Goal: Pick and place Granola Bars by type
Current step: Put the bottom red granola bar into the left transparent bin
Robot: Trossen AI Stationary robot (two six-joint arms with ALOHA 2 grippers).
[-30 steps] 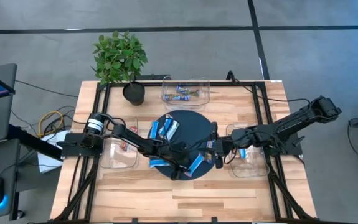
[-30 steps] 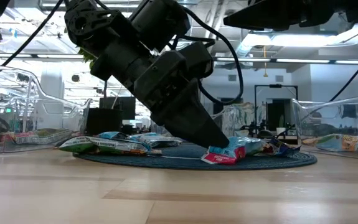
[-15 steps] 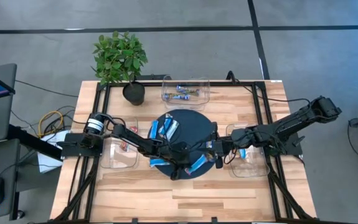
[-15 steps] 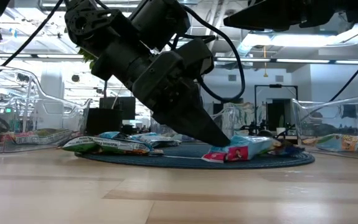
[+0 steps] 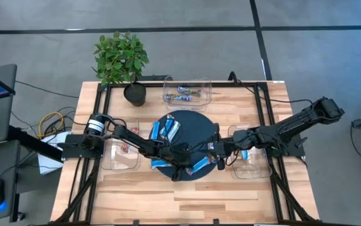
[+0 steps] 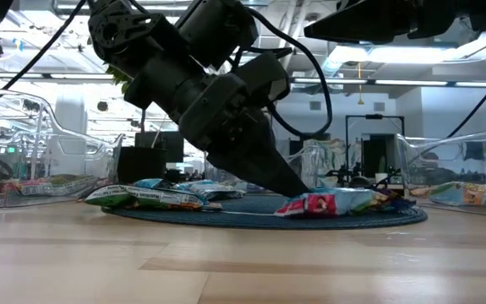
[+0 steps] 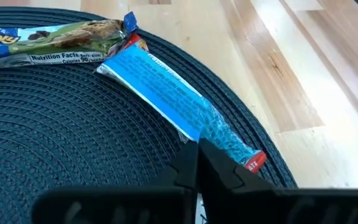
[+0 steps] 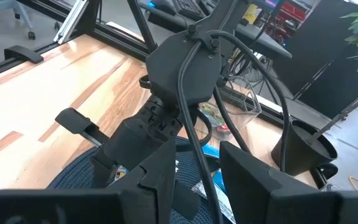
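Note:
A blue-and-white granola bar with a red end point(image 7: 179, 102) lies flat on the round dark woven mat point(image 5: 189, 129), near its near edge point(image 5: 200, 164). My left gripper point(image 7: 197, 152) is shut and low over the mat, its tips at the bar's long edge; it also shows in the low view point(image 6: 297, 187). More bars lie on the mat: blue ones at the far left point(image 5: 166, 130) and a green-and-white one point(image 6: 141, 197). My right gripper point(image 8: 197, 180) is open and empty above the mat's right rim point(image 5: 216, 150). My left gripper's shut fingertips point(image 7: 198, 148) meet the long edge of the blue bar point(image 7: 213, 134), toward its red end. The fingers slant down from the table's left side and lie across the bar. The bar lies flat on the mat.
A clear bin at the far edge point(image 5: 188, 91) holds several bars. A clear bin on the left point(image 5: 120, 154) and one on the right point(image 5: 250, 160) hold bars too. A potted plant point(image 5: 120, 56) stands at the far left. Metal frame rails run along both sides.
The blue bar by my left gripper was tilted and crumpled with one end raised. It has slid a little toward the table's right edge and settled flat on the mat. My left gripper's tips have closed, staying at the same height.

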